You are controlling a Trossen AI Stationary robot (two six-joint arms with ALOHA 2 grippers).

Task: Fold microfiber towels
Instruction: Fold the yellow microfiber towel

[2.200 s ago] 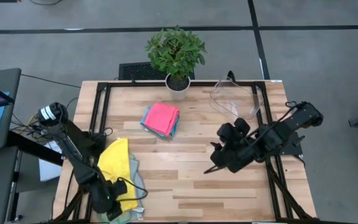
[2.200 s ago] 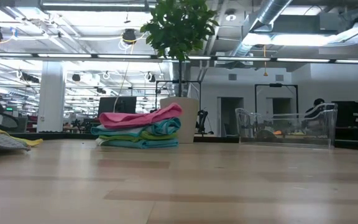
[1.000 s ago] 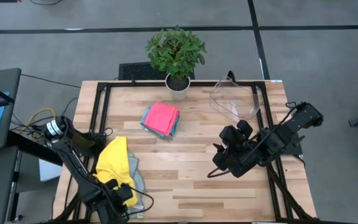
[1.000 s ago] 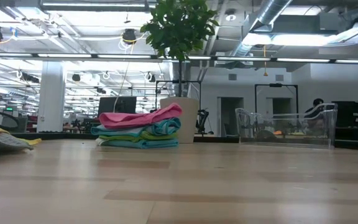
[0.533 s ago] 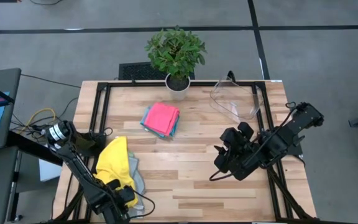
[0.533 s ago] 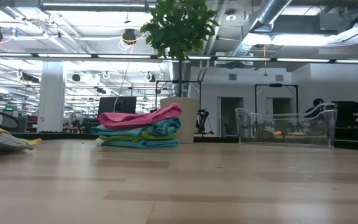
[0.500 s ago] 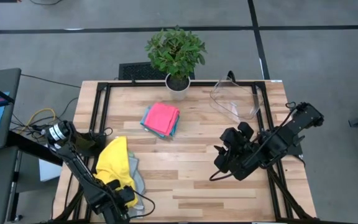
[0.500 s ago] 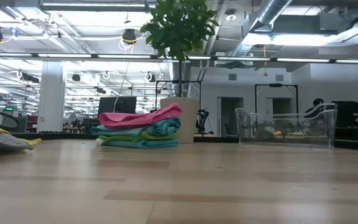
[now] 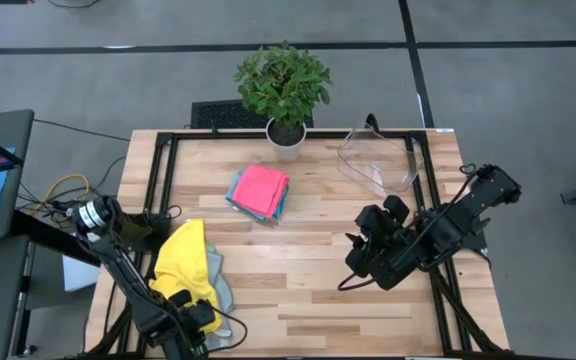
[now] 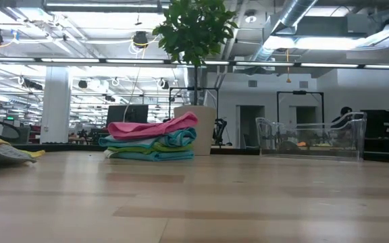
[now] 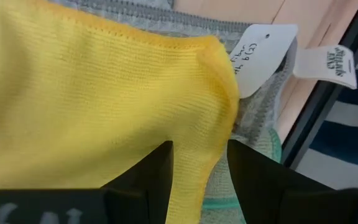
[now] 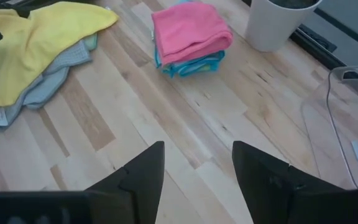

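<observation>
L gripper point(image 11: 199, 180) part open over yellow towel point(image 11: 92, 99); white tag point(image 11: 260, 56), handwriting unreadable.

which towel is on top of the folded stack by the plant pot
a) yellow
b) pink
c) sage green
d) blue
b: the pink towel tops the folded stack beside the white plant pot, with teal and green layers under it, while the yellow towel lies unfolded by the left claw.

left gripper point(image 9: 190, 318) | lowered and turned, over yellow towel point(image 9: 186, 265) | right gripper point(image 9: 353, 268) | drifted slightly rightward and nearer
</observation>
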